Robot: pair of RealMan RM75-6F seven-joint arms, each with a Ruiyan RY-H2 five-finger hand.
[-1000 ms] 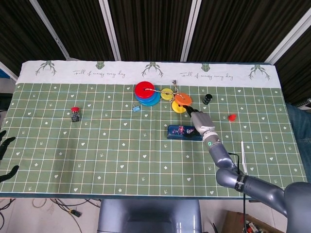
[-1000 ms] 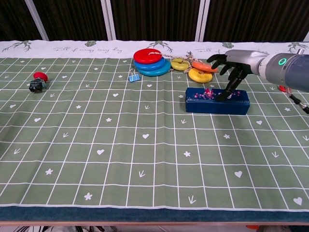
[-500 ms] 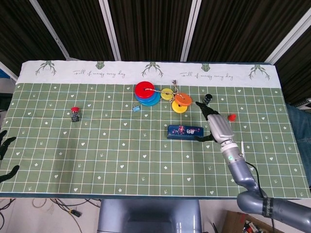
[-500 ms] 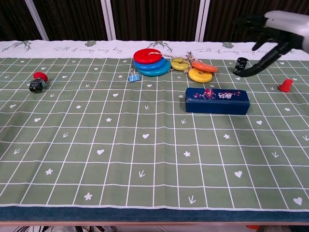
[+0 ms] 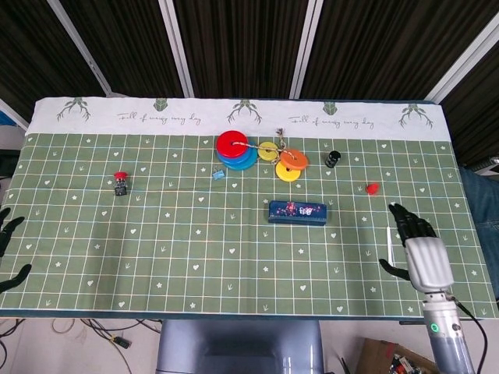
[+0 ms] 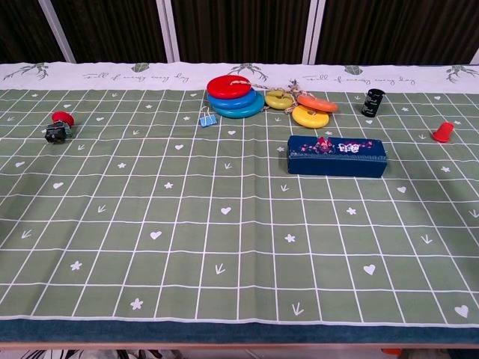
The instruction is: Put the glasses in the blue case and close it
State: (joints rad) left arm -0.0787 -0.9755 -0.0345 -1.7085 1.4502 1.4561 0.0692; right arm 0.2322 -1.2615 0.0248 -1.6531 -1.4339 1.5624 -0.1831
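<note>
Blue case [image 5: 297, 212] closed on table [image 5: 156, 249]; right hand [image 5: 415, 241] empty, fingers spread, near table edge; left hand [image 5: 9, 249] fingers apart, empty.

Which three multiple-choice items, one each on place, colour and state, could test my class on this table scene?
1. Where is the blue case?
A. near the rings
B. at the left edge
C. on the floor

2. What colour is the top ring of the stack?
A. green
B. red
C. white

3. How is the case?
A. lid up
B. closed
C. on end

Key: 1 A, it lies just in front of the rings. 2 B, red sits on blue. 3 B, its lid lies flat.
</note>
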